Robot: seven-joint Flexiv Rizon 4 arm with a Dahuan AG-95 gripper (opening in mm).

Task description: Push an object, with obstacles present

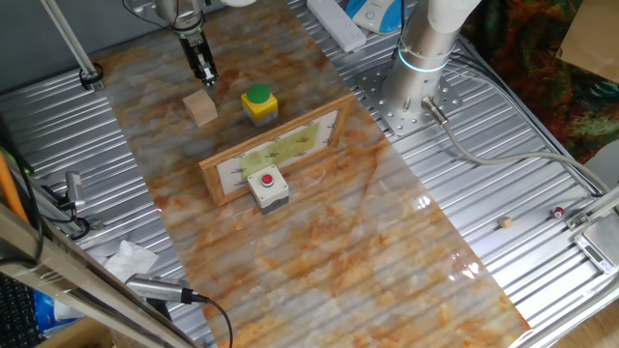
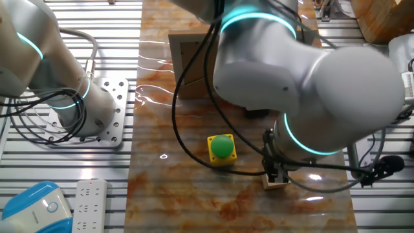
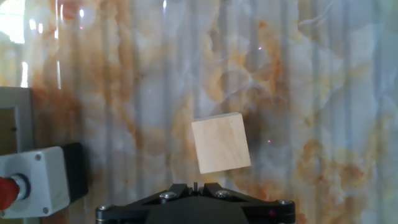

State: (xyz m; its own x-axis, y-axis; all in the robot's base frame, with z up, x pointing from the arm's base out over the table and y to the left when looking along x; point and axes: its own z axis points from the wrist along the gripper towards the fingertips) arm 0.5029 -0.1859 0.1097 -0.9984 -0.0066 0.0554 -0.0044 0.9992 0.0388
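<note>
1 small wooden cube sits on the marbled table, near the yellow box with green button and apart from the long framed panel. The grey box with red button touches the panel's near edge. The gripper hangs above the cube, fingers pressed together and holding nothing; there is no contact with the cube.

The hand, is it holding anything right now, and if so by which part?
Nothing is held. The hand has its fingers together above the wooden cube, with no object between them.
</note>
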